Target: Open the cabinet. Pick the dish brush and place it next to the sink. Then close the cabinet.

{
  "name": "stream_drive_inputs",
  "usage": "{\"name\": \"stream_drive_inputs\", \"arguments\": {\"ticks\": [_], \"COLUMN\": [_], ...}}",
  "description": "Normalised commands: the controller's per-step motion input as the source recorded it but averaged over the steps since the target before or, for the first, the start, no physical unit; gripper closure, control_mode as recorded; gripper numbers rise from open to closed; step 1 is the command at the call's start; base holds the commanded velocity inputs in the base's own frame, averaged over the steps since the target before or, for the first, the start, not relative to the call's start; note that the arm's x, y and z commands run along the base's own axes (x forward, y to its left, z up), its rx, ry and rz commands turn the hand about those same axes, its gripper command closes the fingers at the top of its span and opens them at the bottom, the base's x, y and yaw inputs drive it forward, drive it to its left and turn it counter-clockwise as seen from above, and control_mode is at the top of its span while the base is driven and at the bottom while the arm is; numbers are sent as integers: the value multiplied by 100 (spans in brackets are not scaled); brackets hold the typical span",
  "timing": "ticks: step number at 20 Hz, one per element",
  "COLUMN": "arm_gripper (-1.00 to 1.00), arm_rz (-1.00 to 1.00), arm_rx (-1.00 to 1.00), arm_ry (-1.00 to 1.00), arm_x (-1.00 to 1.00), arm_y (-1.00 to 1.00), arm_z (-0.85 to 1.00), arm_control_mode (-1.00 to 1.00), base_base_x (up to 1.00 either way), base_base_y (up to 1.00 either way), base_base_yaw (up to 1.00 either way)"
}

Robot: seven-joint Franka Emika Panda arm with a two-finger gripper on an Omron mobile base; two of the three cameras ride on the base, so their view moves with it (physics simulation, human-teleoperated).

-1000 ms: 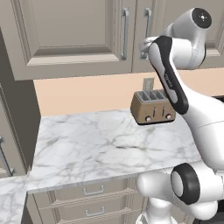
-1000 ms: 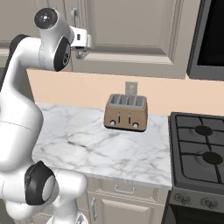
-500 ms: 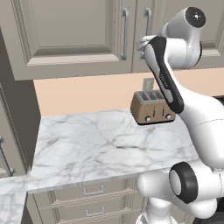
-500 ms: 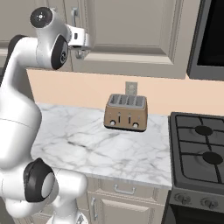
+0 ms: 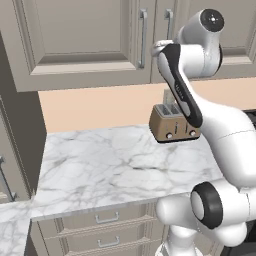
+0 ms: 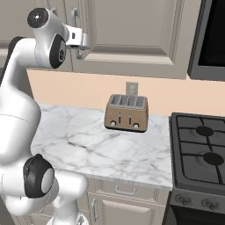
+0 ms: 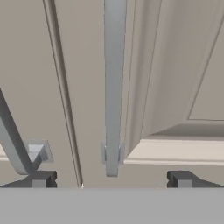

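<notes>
— Where was the cabinet (image 5: 85,40) from where you stood?

— On the wall above the marble counter (image 5: 115,160), both doors shut. The dish brush I couldn't see; I'd guess it was behind those doors. A toaster (image 6: 126,113) sat below on the stone.

— And the door, how would it handle?

— Stiff and rigid, I'd judge, swinging on its hinge rather than lifting, so not much weight to fight. The place to take it was the vertical silver bar handle (image 7: 113,87). It's smooth metal, likely slippery, so I'd want the fingers around it squarely, near the lower end.

— What was the arm doing?

— It was raised high, elbow bent, wrist turned toward the door seam. The gripper (image 7: 109,178) sat right at the handles, the bar of the right door standing between its tips.

— Fingers?

— Spread wide, one fingertip (image 7: 41,179) on either side of that bar, holding nothing.
</notes>
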Motion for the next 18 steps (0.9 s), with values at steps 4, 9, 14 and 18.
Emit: {"name": "stream_drive_inputs", "arguments": {"ticks": [4, 9, 14, 18], "arm_gripper": [-100, -100, -100, -100], "arm_rz": [0, 0, 0, 0], "arm_rx": [0, 0, 0, 0], "arm_ry": [0, 0, 0, 0], "arm_x": [27, 29, 28, 23], "arm_y": [0, -3, -2, 0], "arm_z": [0, 0, -3, -2], "arm_control_mode": [-100, -100, -100, -100], "base_base_x": [0, 0, 0, 0], "base_base_y": [0, 0, 0, 0], "base_base_yaw": [0, 0, 0, 0]}}
